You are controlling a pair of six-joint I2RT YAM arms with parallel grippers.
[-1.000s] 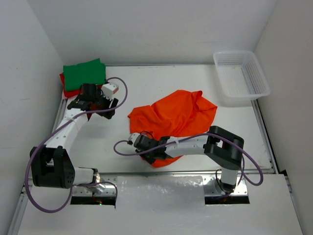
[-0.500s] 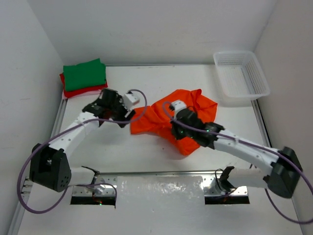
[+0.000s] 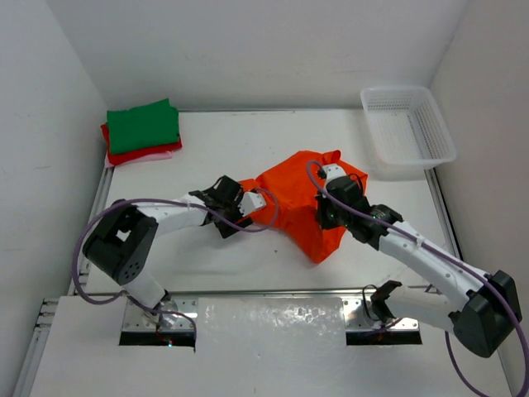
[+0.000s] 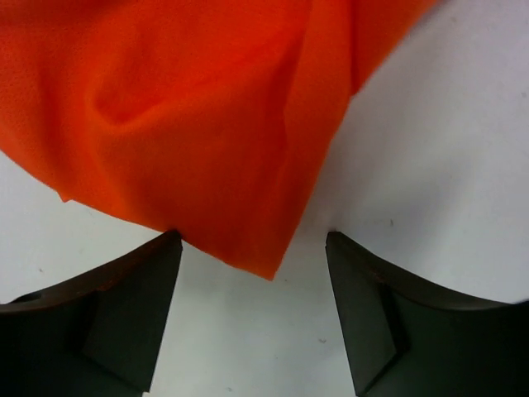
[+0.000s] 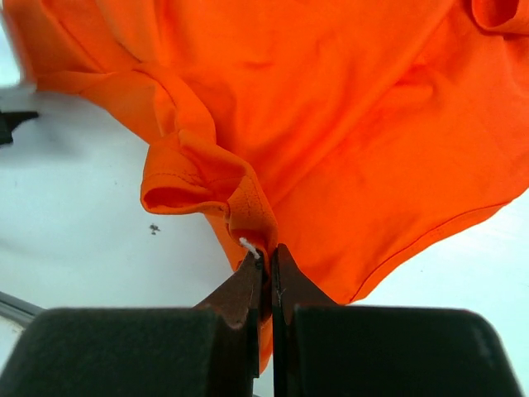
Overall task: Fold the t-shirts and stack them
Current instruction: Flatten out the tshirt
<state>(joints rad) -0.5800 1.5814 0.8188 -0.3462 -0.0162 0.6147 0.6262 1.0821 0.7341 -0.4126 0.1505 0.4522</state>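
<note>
An orange t-shirt [image 3: 306,194] lies crumpled in the middle of the table. My right gripper [image 3: 329,211] is shut on a fold of its cloth [image 5: 248,211], pinched between the fingertips [image 5: 258,269]. My left gripper [image 3: 234,217] is open at the shirt's left corner [image 4: 264,256], which lies on the table between the wide-apart fingers [image 4: 153,281] without being gripped. At the back left a folded green t-shirt [image 3: 143,125] rests on a folded red t-shirt [image 3: 140,154], with a pale edge showing under them.
A white mesh basket [image 3: 407,132] stands at the back right. White walls close in the table on the left, back and right. Purple cables loop from both arms over the table.
My right gripper has closed on the orange shirt and carried a fold of it from the near middle to the right and back. My left arm swung from the green stack to the shirt's left corner.
</note>
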